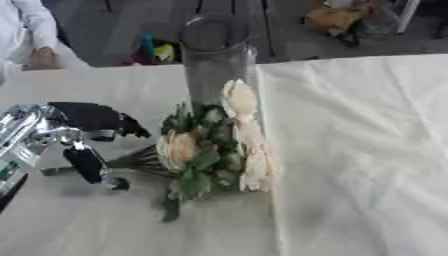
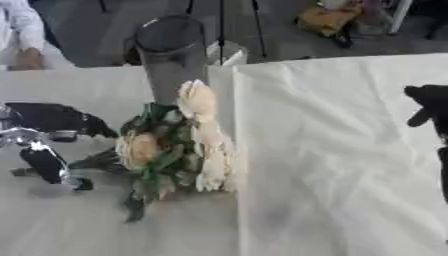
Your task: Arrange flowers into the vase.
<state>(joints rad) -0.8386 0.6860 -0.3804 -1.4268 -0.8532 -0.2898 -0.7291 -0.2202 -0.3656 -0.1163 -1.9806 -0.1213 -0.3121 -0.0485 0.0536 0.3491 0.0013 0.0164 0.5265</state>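
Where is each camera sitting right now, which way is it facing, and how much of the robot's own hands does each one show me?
Left eye view: in the head, looking down and forward over the white-clothed table at the vase and the flowers lying before it; only the left hand shows, by the stems.
Right eye view: same head, same downward aim, set slightly to the right; the left hand shows again, plus the right hand at the right edge.
Both share the vase, the flowers, the table and the left hand.
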